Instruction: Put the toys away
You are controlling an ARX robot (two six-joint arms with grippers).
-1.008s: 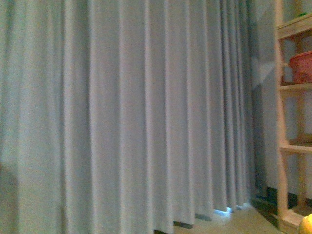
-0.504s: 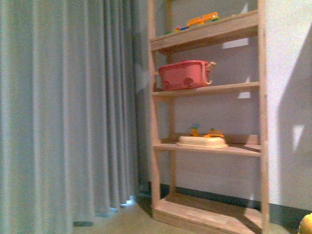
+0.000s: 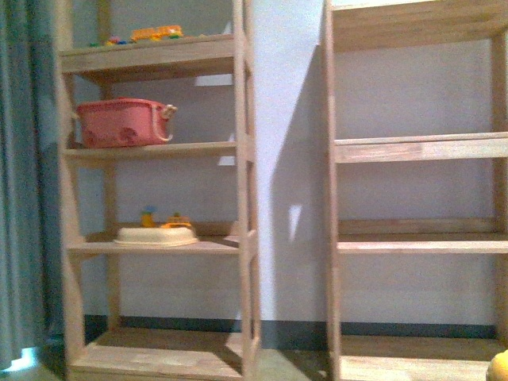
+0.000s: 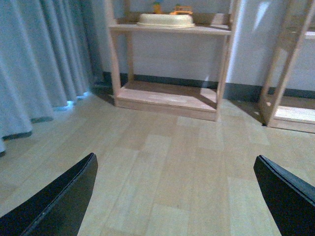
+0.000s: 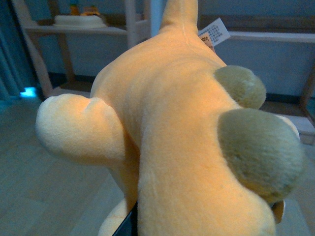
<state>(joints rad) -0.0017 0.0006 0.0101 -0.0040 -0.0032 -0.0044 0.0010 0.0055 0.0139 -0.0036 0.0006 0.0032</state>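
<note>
The orange-yellow plush animal [image 5: 172, 132] fills the right wrist view, with grey-brown rounded lumps and a white tag at its far end. My right gripper [image 5: 162, 221] is shut on it; only a dark finger edge shows beneath the plush. A small yellow piece of the plush [image 3: 500, 367] shows at the lower right corner of the front view. My left gripper [image 4: 177, 196] is open and empty above the wooden floor, its two black fingertips [image 4: 64, 196] wide apart.
Two wooden shelf units stand against the wall, the left one [image 3: 242, 198] holding a pink basket [image 3: 123, 123], a cream tray [image 3: 155, 236] with small toys, and toys on top. The right unit [image 3: 413, 147] has bare shelves. A grey curtain [image 3: 24, 182] hangs at the left.
The front view has swung right: the curtain that filled it has slid off to the left, and both shelf units have come into view.
</note>
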